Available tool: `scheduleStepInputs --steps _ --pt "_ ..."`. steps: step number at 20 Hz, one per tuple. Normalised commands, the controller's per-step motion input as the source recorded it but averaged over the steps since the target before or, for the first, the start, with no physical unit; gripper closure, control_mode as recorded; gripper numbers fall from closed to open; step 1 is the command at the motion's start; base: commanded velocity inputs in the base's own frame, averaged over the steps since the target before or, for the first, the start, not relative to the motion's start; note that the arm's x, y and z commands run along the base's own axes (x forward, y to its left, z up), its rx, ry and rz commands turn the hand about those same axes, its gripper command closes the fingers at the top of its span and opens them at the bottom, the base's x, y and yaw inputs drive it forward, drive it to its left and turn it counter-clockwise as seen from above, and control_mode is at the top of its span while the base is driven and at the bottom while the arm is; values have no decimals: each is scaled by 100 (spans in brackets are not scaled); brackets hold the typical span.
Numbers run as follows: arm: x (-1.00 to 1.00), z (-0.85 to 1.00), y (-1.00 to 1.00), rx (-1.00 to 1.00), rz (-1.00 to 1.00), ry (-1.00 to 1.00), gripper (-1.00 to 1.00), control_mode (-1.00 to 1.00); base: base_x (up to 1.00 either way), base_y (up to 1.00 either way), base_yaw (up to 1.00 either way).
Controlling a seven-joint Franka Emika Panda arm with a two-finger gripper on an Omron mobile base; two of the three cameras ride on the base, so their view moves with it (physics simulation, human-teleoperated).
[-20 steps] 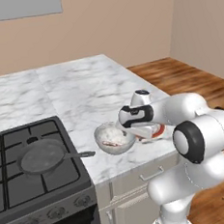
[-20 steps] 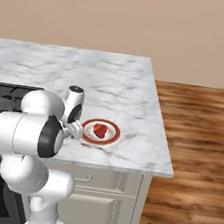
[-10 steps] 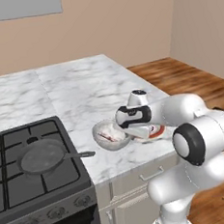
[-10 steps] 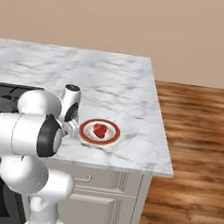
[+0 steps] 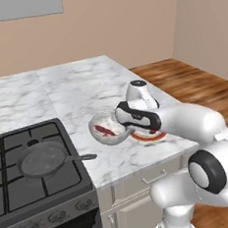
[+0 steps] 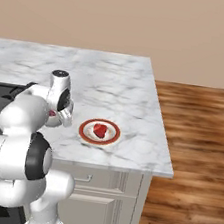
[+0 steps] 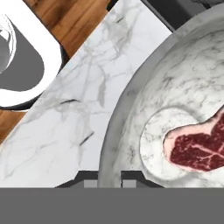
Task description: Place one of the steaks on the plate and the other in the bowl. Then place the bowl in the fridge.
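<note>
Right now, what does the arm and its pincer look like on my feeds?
The arm is glossy white, built of rounded, bulbous links. Its joints show as dark round discs with a grey centre, and a black band wraps the wrist link. A small grey cap tops the white hand. The pincer has two small dark square tips. No cables are visible.

Three cameras set around the marble counter [image 5: 79, 89]

The left base view looks forward and down from behind the arm's left, the right base view from behind its right; both share the counter's near end and the plate [image 6: 99, 132]. The hand view sits close above the bowl [image 7: 144, 87] at the counter's edge, looking down into it
</note>
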Motion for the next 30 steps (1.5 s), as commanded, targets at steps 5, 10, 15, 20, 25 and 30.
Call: scheduleStepInputs --steps 5,10,15,20,25,30 --pt "-64 66 -4 -1 -4 4 100 -100 0 0 0" --pt "-84 10 -48 3 5 10 100 -100 0 0 0" --pt "-60 0 -75 0 4 -13 100 -100 0 0 0" --pt "-7 0 -86 6 16 -1 100 -100 0 0 0" --pt "0 0 -41 10 39 1 100 -100 0 0 0" --pt "0 0 -7 2 33 3 100 -100 0 0 0"
